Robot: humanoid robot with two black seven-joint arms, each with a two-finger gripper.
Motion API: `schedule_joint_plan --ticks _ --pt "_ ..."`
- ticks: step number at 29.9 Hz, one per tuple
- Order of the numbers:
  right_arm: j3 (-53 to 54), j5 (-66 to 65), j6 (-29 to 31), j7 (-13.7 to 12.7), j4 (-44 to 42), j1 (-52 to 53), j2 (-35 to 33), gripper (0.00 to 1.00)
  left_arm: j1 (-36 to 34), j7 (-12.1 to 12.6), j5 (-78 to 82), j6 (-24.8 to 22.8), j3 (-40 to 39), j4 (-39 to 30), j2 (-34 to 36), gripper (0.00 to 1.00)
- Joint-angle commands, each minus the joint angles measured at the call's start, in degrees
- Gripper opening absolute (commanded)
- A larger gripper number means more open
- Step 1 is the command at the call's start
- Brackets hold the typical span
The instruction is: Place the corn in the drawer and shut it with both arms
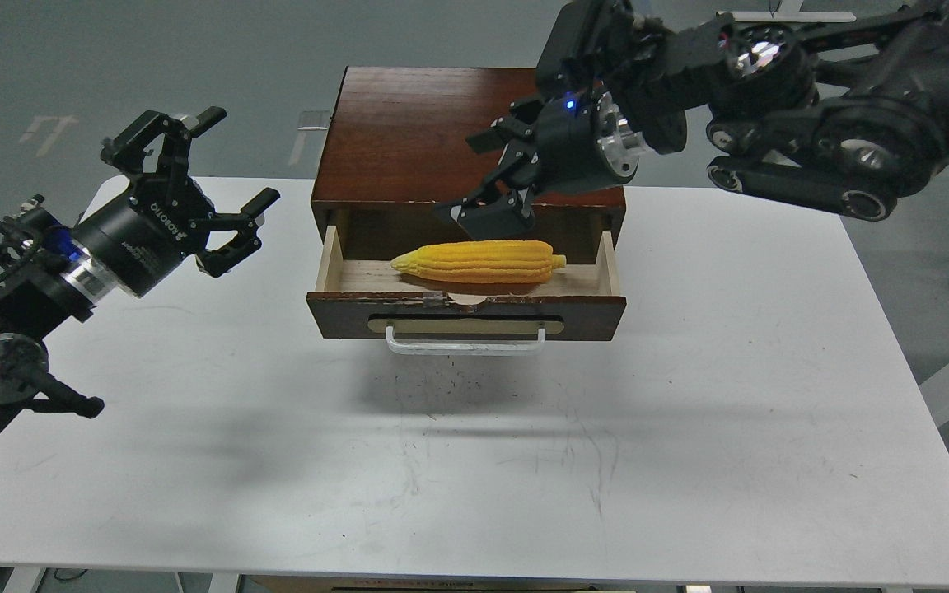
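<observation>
Corn (pixel 479 261) lies inside the pulled-out drawer (pixel 466 315). Left gripper (pixel 215 177), marked "ROBOTIQ", hangs spread; right gripper (pixel 474 177) spread just above, empty.

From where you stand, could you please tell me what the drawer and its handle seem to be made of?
The drawer looks like wood: dark reddish-brown glossy front with a chipped top edge, and a pale unfinished inside. Its handle looks like white plastic or painted metal, a smooth bar; I cannot tell which.
</observation>
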Motion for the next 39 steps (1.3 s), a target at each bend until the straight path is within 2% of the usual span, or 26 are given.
schedule_joint_plan --ticks 1,5,9,11,15,20,26,30,31,33,34,36,39 --pt "2.69 7.18 0.19 0.01 0.83 -0.85 -6.29 0.96 0.00 0.00 0.01 0.01 0.09 0.10 -0.26 1.00" --pt "6.64 16.93 -0.17 0.01 1.79 -7.16 -13.59 0.96 0.00 0.00 0.01 0.01 0.09 0.36 -1.22 1.00" --pt "20.67 28.61 -0.17 0.01 4.69 -22.42 -22.02 0.96 0.00 0.00 0.01 0.01 0.18 0.36 -1.66 1.00" --pt "25.35 31.44 -0.25 0.01 4.69 -27.45 -23.26 0.96 0.00 0.00 0.01 0.01 0.18 0.45 -1.75 1.00" --pt "39.75 39.34 -0.34 0.01 3.47 -45.01 -23.88 0.96 0.00 0.00 0.01 -0.08 0.27 0.54 -1.75 1.00" --pt "48.12 45.06 0.10 0.01 2.24 -56.98 -23.27 0.97 0.00 0.00 0.01 -0.57 0.36 2.11 -1.31 1.00" --pt "49.81 53.13 0.97 0.01 0.56 -63.07 -22.21 0.97 -2.37 0.09 0.01 -0.57 -0.08 10.37 -1.22 1.00" --pt "49.80 55.88 3.35 0.01 -0.40 -65.36 -22.13 0.97 -3.26 -0.26 -0.42 -0.57 -0.35 12.67 -1.14 1.00" --pt "49.72 55.88 3.44 0.01 -0.66 -65.71 -22.04 0.97 -3.26 -0.61 -0.51 -0.57 -0.52 12.67 -1.14 1.00" --pt "49.72 55.80 3.52 0.01 -1.28 -66.24 -21.42 0.97 -3.26 -4.02 -0.25 -0.57 -1.75 12.49 -0.88 1.00" --pt "49.72 55.88 3.53 0.01 -1.80 -66.50 -21.07 0.97 -3.43 -6.74 0.10 -0.57 -2.19 12.14 -0.26 1.00" --pt "49.63 55.80 3.53 0.01 -2.25 -66.59 -20.90 0.98 -5.09 -9.47 1.32 -0.57 -2.11 10.83 1.31 1.00" --pt "49.63 55.88 3.53 0.01 -3.12 -66.85 -20.90 0.98 -6.77 -10.28 6.49 -0.57 -2.10 5.49 2.55 1.00"
